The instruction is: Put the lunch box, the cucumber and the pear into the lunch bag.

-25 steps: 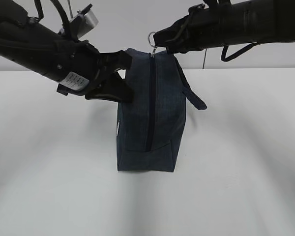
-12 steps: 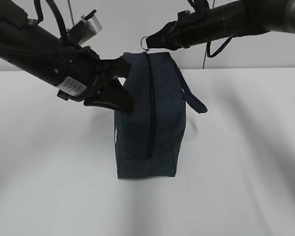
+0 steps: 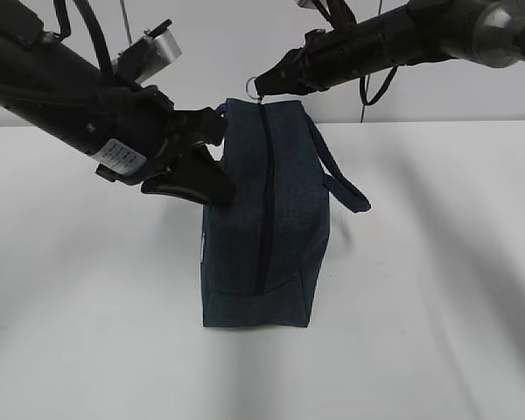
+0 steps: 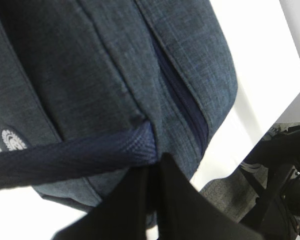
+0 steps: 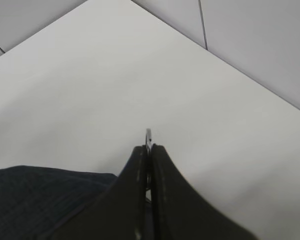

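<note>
The dark navy fabric lunch bag (image 3: pixel 264 214) stands upright on its narrow end near the middle of the white counter (image 3: pixel 437 289), its closed zipper (image 3: pixel 264 197) running as a dark line from the top edge down toward the base. A small round white logo (image 4: pixel 13 139) sits on the bag's left-hand face, and it shows clearly only in the left wrist view. One navy loop handle (image 3: pixel 337 179) hangs out to the right of the bag, drooping above the counter. The other webbing handle (image 4: pixel 70 157) crosses the left face, seen close in the left wrist view.

At the bag's top edge the metal ring pull (image 3: pixel 255 86) stands up, pinched between the closed fingers of the right hand (image 3: pixel 264 87), which reaches in from the upper right. The right wrist view shows those two black fingers pressed flat together with the thin ring edge (image 5: pixel 148 136) poking out beyond their tips.

The left hand (image 3: pixel 212 162) comes in from the upper left and meets the bag's upper left side. In its wrist view its dark fingers (image 4: pixel 155 200) close on the webbing handle where it joins the fabric.
</note>
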